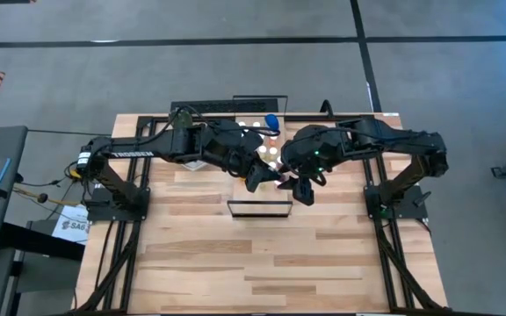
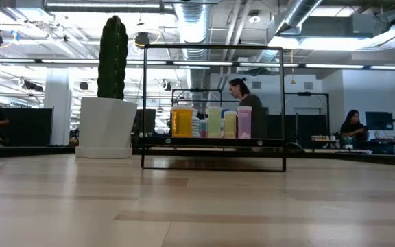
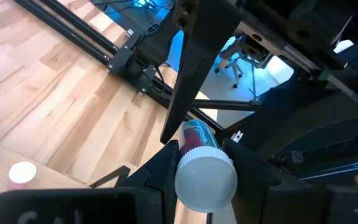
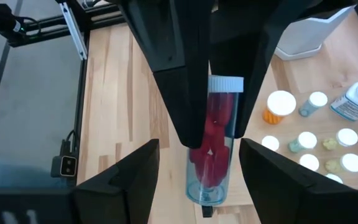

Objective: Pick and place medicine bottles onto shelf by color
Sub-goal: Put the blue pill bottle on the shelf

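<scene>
Bottle (image 1: 281,179) with red contents held mid-frame above the table in high view; arm reads "TROSSEN".
Low view: shelf (image 2: 213,141) centre, four bottles on it.
Left wrist: left gripper (image 3: 205,167) clamped on it.
Right wrist: right gripper (image 4: 194,180) spread wide around it, apparently a handover; closing comes next.

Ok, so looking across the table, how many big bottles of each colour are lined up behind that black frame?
orange bottle: 1
pale green bottle: 1
pale yellow bottle: 1
pink bottle: 1
Total: 4
The small things tucked between the orange and green ones are too hidden to count.
</scene>
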Robot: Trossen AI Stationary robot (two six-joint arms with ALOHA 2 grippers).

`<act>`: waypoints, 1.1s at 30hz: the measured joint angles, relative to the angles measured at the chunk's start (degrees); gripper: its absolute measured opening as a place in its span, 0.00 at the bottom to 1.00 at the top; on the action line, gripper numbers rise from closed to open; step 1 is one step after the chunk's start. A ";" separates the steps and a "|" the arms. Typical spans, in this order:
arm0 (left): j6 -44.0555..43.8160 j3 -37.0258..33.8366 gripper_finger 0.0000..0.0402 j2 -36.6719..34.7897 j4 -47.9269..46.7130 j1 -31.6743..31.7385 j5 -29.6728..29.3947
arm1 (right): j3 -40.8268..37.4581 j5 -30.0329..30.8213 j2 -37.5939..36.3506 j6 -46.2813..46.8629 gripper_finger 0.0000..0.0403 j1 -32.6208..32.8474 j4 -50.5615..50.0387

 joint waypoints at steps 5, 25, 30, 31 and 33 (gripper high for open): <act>0.00 0.00 0.23 0.00 0.92 0.00 0.00 | 0.00 0.01 0.00 -0.02 0.52 0.00 -0.58; -1.04 0.02 0.36 -0.02 3.18 0.00 -2.67 | 0.01 0.42 -1.00 -0.98 0.25 -1.19 -0.87; 1.84 0.02 0.47 -0.02 5.15 -0.02 -11.46 | 0.02 3.12 -3.11 -0.18 0.25 -2.79 -1.28; 2.87 0.02 0.49 -0.02 6.43 -0.02 -13.55 | 0.02 3.51 -3.65 0.23 0.25 -3.20 -1.74; 4.73 0.02 0.52 -0.02 9.13 -0.16 -16.95 | 0.07 4.19 -4.32 0.42 0.25 -3.85 -1.44</act>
